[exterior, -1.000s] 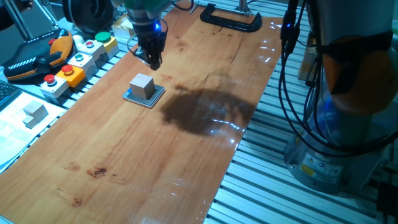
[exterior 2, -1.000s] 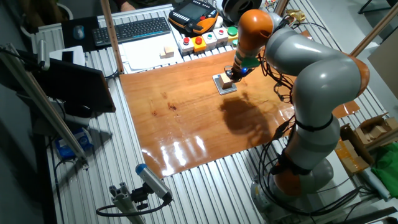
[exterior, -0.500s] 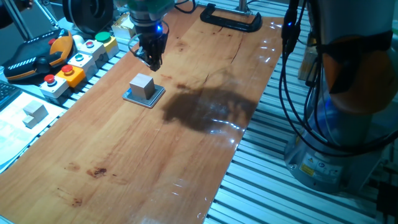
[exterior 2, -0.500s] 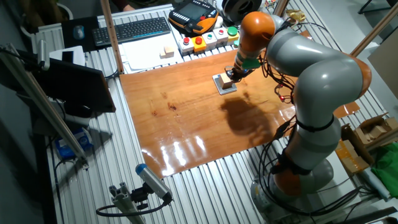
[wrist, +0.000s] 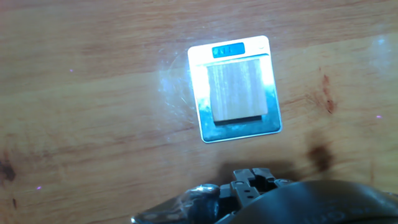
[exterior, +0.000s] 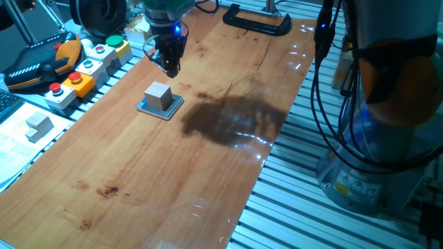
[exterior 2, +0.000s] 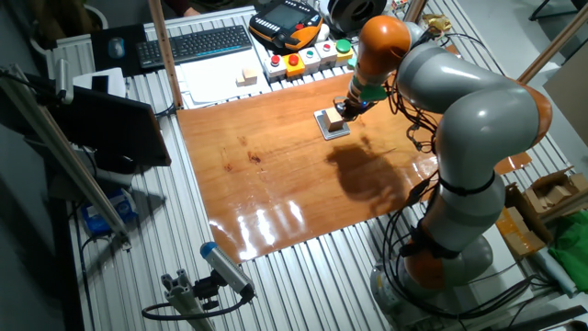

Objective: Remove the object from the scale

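A pale beige cube, the object (exterior: 158, 95), sits on the scale (exterior: 171, 111), a thin square pad with a silvery rim on the wooden table. In the hand view the object (wrist: 236, 89) covers most of the scale (wrist: 239, 132), which shows a small blue display at its top edge. My gripper (exterior: 170, 68) hangs just behind the cube, apart from it and above the table. Its fingers are drawn together with nothing between them. In the other fixed view the gripper (exterior 2: 344, 109) stands right beside the object (exterior 2: 333, 117) and the scale (exterior 2: 333, 130).
Button boxes (exterior: 84, 69) and an orange pendant (exterior: 43, 66) line the table's left edge. A similar pale block (exterior: 39, 124) lies on white paper. A black clamp (exterior: 257, 24) sits at the far end. The arm's base and cables (exterior: 360, 138) stand to the right.
The gripper has not moved. The cube and scale have not moved.
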Controlling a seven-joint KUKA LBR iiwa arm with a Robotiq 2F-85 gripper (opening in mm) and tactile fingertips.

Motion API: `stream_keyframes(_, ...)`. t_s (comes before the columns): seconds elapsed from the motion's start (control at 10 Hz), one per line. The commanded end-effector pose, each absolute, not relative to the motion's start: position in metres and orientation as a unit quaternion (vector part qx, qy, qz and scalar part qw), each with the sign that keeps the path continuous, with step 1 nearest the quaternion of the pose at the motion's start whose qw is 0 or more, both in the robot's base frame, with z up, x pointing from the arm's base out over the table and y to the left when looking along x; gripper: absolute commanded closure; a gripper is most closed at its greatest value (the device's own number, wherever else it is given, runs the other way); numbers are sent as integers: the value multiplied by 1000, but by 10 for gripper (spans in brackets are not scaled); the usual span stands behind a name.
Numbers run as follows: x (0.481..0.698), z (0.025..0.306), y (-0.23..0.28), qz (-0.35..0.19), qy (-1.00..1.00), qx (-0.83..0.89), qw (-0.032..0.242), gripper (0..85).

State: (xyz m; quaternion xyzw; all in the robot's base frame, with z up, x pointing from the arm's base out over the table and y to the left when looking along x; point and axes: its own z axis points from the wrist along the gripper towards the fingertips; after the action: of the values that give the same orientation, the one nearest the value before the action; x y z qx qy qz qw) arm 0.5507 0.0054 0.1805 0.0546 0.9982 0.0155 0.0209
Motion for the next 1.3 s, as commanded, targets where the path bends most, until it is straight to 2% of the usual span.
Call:
stream_keyframes(0.0,552,178,5,15,998,54,21,843)
stream_keyframes(0.3,559,172,2,3,999,43,20,843)
stream_keyframes(0.6,567,163,0,1,1000,30,6,843)
stream_keyframes(0.8,567,162,0,17,999,35,5,843)
stream_keyframes(1.0,567,162,0,-6,1000,30,6,843)
stream_keyframes(1.2,567,162,0,-4,1000,27,3,843)
